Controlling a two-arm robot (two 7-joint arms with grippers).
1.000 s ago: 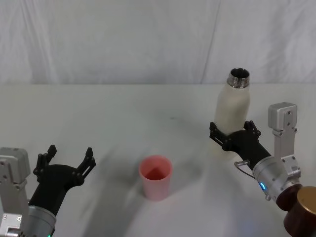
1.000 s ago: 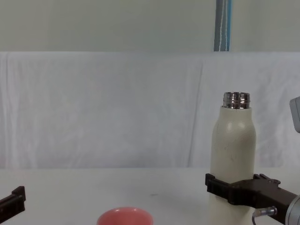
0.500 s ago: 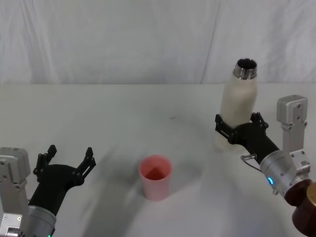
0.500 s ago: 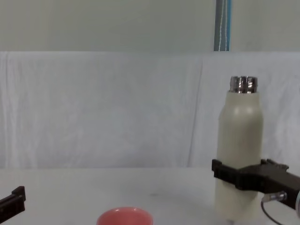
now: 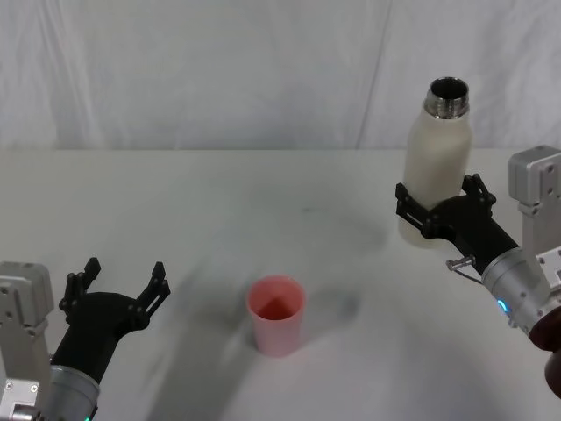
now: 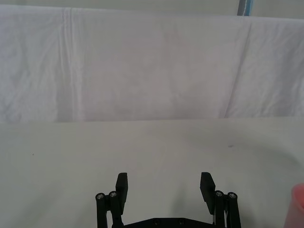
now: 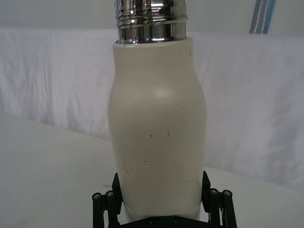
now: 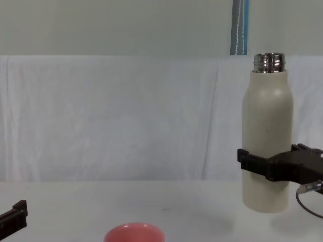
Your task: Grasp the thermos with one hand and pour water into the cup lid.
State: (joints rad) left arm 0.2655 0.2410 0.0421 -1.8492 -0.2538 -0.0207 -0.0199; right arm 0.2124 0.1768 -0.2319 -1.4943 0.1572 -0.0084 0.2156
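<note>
While our right gripper (image 5: 441, 210) holds the thermos (image 5: 436, 158) clamped low on its body, upright above the surface at right, we judge it rigid, smooth, probably water-heavy; gripping nearer mid-body would steady tilting toward the cup lid (image 5: 277, 314). Left gripper (image 5: 119, 285) rests open.

1. A white table (image 5: 219, 189) carries the things, meeting a creased white cloth backdrop (image 5: 202, 70) at its far edge.
2. A pink cup lid (image 5: 277, 314) stands upright on the table, mouth up, nearer the robot than the table's middle.
3. Soft grey shadows lie on the table beside the cup lid.
4. A tiny dark speck (image 5: 305, 210) marks the table beyond the cup lid.
</note>
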